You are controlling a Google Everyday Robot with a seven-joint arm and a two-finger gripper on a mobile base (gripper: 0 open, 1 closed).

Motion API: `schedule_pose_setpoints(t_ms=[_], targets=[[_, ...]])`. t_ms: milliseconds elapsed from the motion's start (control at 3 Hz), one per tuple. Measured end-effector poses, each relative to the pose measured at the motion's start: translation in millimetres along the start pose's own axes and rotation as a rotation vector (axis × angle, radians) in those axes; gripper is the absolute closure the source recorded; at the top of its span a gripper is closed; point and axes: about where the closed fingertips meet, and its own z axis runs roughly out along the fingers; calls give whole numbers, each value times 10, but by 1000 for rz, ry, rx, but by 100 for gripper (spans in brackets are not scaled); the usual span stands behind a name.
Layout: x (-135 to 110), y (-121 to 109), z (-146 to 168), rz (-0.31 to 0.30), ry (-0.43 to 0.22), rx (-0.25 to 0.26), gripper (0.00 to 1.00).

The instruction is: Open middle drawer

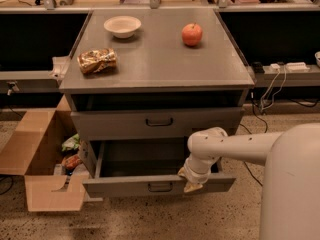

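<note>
The middle drawer point(125, 186) is the wide grey drawer pulled well out of the cabinet, and its dark box interior shows. Its small black loop handle point(160, 186) sits at the centre of the flat front. My gripper point(193, 183) points downward on the end of the white arm point(225, 146). It is at the top edge of that drawer's front, just right of the handle and not on it. The grey drawer above point(159, 122) is nearly closed.
On the cabinet top point(160, 64) lie a white bowl point(122, 26), a red apple point(192, 34) and a snack bag point(97, 60). An open cardboard box point(35, 164) stands on the floor at the cabinet's left. Cables point(272, 84) hang at the right.
</note>
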Motion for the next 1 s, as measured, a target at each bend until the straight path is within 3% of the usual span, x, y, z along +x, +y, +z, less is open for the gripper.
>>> schedule_pose_setpoints(t_ms=[333, 1000], targets=[[-25, 17, -28, -4, -5, 3, 100], [-36, 9, -58, -6, -7, 2, 100]])
